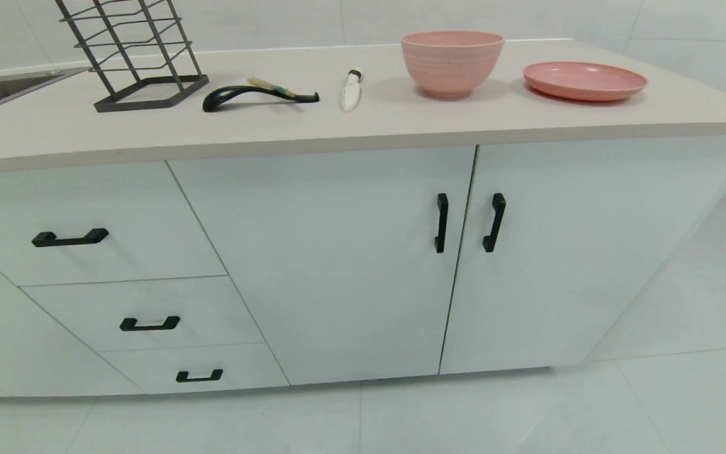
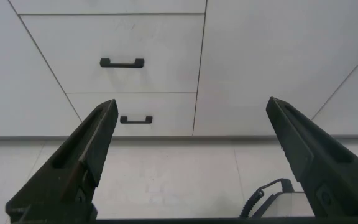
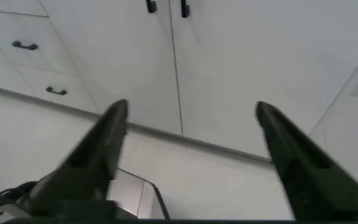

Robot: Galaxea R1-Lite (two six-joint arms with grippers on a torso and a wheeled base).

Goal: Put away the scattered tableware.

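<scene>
One pink bowl (image 1: 452, 62), one pink plate (image 1: 583, 80), one black ladle (image 1: 221, 99) and one white knife (image 1: 351, 90) lie well apart from our left gripper (image 2: 191, 106) and right gripper (image 3: 191, 104), both with fingers spread.

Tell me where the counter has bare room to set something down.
The widest bare stretch is the front strip of the counter, before everything. Smaller gaps: between knife and bowl, and right of the plate. It is crowded from rack through spoon to knife; bowl and plate sit close.
</scene>
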